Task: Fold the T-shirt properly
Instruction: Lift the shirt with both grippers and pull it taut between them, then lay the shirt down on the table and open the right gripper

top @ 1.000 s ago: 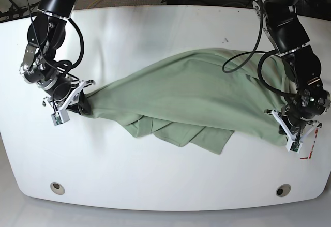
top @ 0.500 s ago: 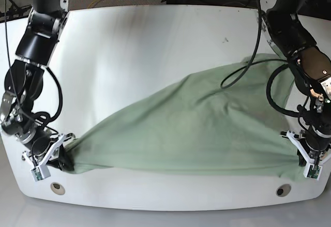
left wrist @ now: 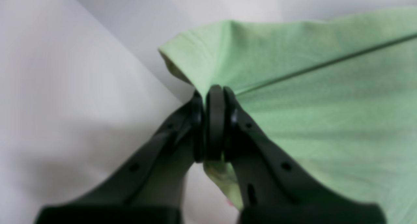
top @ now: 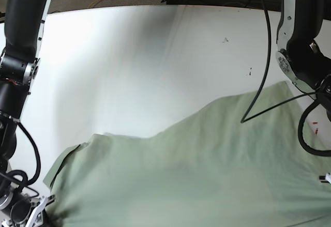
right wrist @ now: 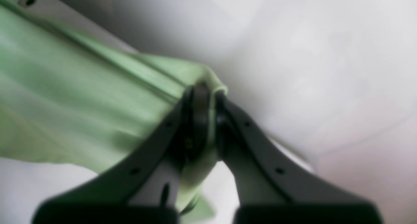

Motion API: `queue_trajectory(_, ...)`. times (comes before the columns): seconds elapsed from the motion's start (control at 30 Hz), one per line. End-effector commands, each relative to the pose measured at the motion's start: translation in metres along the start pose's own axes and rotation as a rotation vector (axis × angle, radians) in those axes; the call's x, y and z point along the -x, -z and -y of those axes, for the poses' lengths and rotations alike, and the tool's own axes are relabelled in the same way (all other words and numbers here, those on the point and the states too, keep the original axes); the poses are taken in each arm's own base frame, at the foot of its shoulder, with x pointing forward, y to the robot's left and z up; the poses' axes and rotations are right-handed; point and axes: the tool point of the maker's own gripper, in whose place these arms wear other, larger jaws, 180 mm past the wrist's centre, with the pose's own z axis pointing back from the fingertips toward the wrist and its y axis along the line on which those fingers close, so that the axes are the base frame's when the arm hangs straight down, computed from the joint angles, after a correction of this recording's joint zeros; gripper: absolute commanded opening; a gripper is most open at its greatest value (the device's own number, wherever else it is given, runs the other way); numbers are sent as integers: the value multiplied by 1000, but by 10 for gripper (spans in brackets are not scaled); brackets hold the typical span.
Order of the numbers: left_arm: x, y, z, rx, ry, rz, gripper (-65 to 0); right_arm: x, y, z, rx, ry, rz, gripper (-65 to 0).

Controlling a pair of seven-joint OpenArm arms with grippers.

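The pale sage-green T-shirt hangs stretched wide across the lower half of the base view, held up by two corners. My left gripper is shut on a hemmed corner of the T-shirt; in the base view it is mostly cut off at the lower right edge. My right gripper is shut on another corner of the T-shirt, and shows at the bottom left of the base view. Collar, placket and label are hidden.
The white table lies behind the cloth. A black cable from the arm on the right hangs down over the shirt. Small dark marks sit on the far table. Cables lie past the back edge.
Both grippers moved toward the table's front edge and up toward the camera, still gripping the shirt. The bunched cloth has opened out into a wide sheet that fills the lower frame.
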Motion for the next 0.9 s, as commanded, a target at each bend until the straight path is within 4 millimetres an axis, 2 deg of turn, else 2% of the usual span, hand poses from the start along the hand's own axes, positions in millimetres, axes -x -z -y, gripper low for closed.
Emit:
queue_trajectory(0.0, -27, -4, -31, -76, 10, 47, -650, -41, -18, 26, 71, -37, 59, -650)
queue_trajectory(0.13, -51, -8, -54, -118, 19, 86, -649, -72, -31, 38, 103, -68, 91, -650)
queue_trajectory(0.2, -57, -10, -58, -127, 13, 100, -649, -79, -34, 41, 113, -75, 92, -650)
queue_trajectory(0.33, -50, -10, -57, -126, 16, 59, -649, -63, -37, 44, 110, -100, 39, -650)
queue_trajectory(0.43, -36, -11, -50, -119, 30, 27, -649, -29, -30, 35, 85, -75, -11, -650)
queue_trajectory(0.57, -14, -14, -33, -101, 66, -11, -649, 16, -39, 23, 90, -37, -41, -650)
queue_trajectory(0.67, 7, -16, -19, -77, 94, -53, -649, 48, -41, 3, 70, -33, -82, -650)
queue_trajectory(0.87, 67, -25, 7, -26, 89, -170, -649, 120, -57, -44, 34, 23, -172, -650)
